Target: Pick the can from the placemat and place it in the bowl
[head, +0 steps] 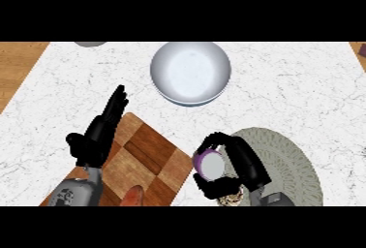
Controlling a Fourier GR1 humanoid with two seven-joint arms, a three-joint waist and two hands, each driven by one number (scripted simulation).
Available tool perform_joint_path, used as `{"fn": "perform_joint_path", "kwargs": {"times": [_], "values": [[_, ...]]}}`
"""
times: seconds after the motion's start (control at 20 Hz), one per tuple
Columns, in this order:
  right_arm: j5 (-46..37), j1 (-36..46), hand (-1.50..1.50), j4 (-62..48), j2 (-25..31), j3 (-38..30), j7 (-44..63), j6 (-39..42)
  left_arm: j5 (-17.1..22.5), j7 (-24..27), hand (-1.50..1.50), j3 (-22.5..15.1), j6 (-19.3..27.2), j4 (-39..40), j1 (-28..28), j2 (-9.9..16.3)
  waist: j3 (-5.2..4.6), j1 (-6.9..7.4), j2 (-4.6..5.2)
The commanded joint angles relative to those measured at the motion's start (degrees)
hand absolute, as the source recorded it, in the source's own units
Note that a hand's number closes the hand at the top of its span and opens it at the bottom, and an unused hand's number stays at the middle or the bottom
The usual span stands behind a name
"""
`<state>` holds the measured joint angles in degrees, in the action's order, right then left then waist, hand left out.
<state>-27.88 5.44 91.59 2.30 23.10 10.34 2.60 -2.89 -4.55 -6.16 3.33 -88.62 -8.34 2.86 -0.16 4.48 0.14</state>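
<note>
Nearest you, your right hand (239,162) is curled round the can (209,164), holding it over the near-left edge of the placemat (293,160), while your left hand (100,133) rests open, fingers straight, above the cutting board (150,160), and the bowl (190,71) sits farther ahead, well apart.

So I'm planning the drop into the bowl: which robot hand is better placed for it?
The right robot hand. Its fingers are already curled round the can, at the placemat's edge, with bare counter up to the bowl. The left robot hand is open over the wooden board, holding nothing.
</note>
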Motion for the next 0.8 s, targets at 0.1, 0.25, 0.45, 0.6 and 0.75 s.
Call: {"fn": "perform_joint_path", "kwargs": {"times": [0.1, 0.25, 0.45, 0.6, 0.75], "values": [[6.9, 11.1, 1.5, 2.3, -2.2, 20.4, 2.6, -13.9, 0.9, 1.3, 0.0, 1.2, -0.9, 2.1, -1.2, 0.4, 0.16, -0.02, 0.13], [4.1, 20.3, 1.5, 2.4, -2.3, 24.9, 6.3, -22.3, 0.6, -0.6, 0.0, 1.5, -0.3, 1.4, -1.8, 0.8, 0.11, -0.91, -0.21], [-1.5, 29.1, 1.5, 4.5, -2.3, 31.9, 17.0, -32.2, 0.9, 0.0, 0.0, 1.9, -0.4, 0.8, 0.1, 1.2, 0.05, -2.07, -0.56], [-2.6, 41.0, 1.5, 3.5, -2.3, 28.9, 27.8, -32.4, -0.9, -0.2, 0.0, 1.8, 1.8, 4.1, -3.3, -0.3, -0.01, -2.83, -0.44], [-3.6, 50.6, 1.5, 4.4, -2.3, 27.3, 39.5, -30.3, 0.8, 0.4, 0.0, 3.0, 0.0, 2.2, -1.6, 1.2, -0.01, -3.0, -0.77]]}}
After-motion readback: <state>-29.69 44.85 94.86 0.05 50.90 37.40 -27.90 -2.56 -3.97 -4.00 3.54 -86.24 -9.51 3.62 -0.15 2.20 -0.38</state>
